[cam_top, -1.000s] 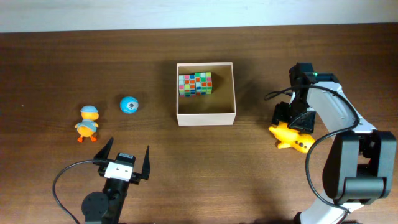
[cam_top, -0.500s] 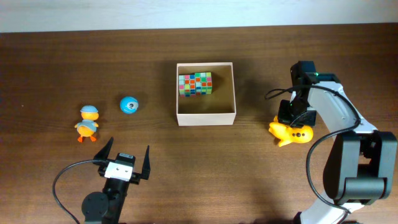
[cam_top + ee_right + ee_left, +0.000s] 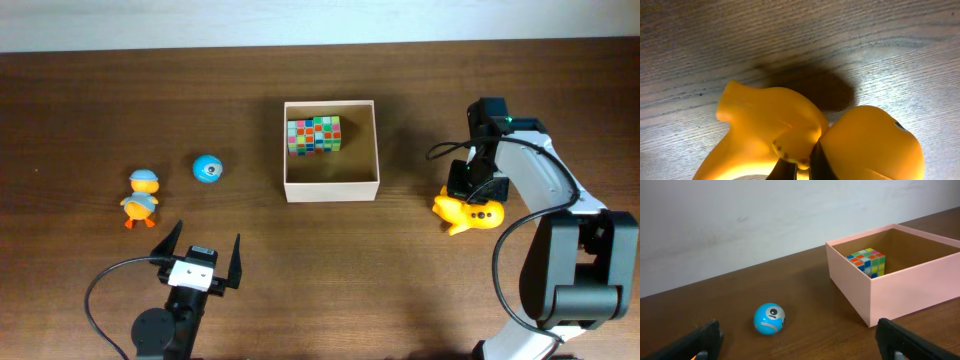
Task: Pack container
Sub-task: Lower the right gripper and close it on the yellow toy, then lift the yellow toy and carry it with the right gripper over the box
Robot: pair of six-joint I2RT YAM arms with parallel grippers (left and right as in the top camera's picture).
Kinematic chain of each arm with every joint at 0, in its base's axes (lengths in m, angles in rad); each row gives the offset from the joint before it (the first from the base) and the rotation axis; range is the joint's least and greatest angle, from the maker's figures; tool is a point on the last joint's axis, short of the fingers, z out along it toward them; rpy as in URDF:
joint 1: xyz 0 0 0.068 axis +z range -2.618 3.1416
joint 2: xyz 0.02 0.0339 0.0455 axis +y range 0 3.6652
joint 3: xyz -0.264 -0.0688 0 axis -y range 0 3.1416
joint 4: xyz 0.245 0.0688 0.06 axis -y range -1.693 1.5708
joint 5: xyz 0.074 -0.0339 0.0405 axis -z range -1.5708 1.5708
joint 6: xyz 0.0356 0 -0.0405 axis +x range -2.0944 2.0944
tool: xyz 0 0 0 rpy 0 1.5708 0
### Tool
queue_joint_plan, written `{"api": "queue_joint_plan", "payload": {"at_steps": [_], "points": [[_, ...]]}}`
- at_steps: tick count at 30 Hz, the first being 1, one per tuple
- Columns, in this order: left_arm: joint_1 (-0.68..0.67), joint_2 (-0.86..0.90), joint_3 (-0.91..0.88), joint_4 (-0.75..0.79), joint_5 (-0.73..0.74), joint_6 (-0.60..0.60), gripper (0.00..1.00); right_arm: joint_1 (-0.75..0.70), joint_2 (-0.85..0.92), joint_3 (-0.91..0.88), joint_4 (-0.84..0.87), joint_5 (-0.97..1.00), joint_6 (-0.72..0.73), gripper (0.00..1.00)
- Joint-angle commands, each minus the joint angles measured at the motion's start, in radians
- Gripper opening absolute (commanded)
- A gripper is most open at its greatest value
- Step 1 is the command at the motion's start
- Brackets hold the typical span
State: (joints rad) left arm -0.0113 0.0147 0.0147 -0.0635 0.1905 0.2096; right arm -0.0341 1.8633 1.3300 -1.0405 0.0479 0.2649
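you have the container [image 3: 331,190] at table centre, slightly toward the far edge, open top up, walls square to the table [image 3: 400,290] edges. a multicoloured cube [image 3: 314,135] sits inside against the far-left corner; the rest of the tan floor is bare.

left gripper [image 3: 202,248]: near edge of the table, left of centre, fingers spread wide, holding nothing. in the left wrist view its two finger tips [image 3: 705,339] frame the container's near corner [image 3: 910,292], the cube [image 3: 867,261] and a blue ball [image 3: 769,318]. the ball [image 3: 208,169] lies well left of the container, open wood between them. a small orange duck figure with a blue cap [image 3: 141,196] stands further left, near the ball, apart from it.

right gripper [image 3: 470,195]: right of the container, down on a yellow duck toy [image 3: 468,214], touching it. the right wrist view is filled by the duck [image 3: 790,135], with a dark finger [image 3: 816,167] between body and head. the jaws are shut. bare wood separates the duck from the container's right wall.
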Motion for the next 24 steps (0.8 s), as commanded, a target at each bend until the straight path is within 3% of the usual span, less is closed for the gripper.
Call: {"api": "queue_joint_plan", "payload": {"at_steps": [1,7,18,24], "points": [[0.006,-0.01,-0.006,-0.001,-0.003,0.013,0.99,-0.001,-0.015,0.057,0.001,-0.01,0.001,0.04],[0.006,-0.01,-0.006,-0.001,-0.003,0.013,0.99,-0.001,-0.016,0.163,-0.041,-0.01,0.001,0.04],[0.006,-0.01,-0.006,-0.001,-0.003,0.013,0.99,0.0,-0.017,0.196,-0.062,-0.021,-0.007,0.04],[0.006,-0.01,-0.006,-0.001,-0.003,0.013,0.99,0.001,-0.018,0.348,-0.146,-0.104,-0.068,0.04]]}}
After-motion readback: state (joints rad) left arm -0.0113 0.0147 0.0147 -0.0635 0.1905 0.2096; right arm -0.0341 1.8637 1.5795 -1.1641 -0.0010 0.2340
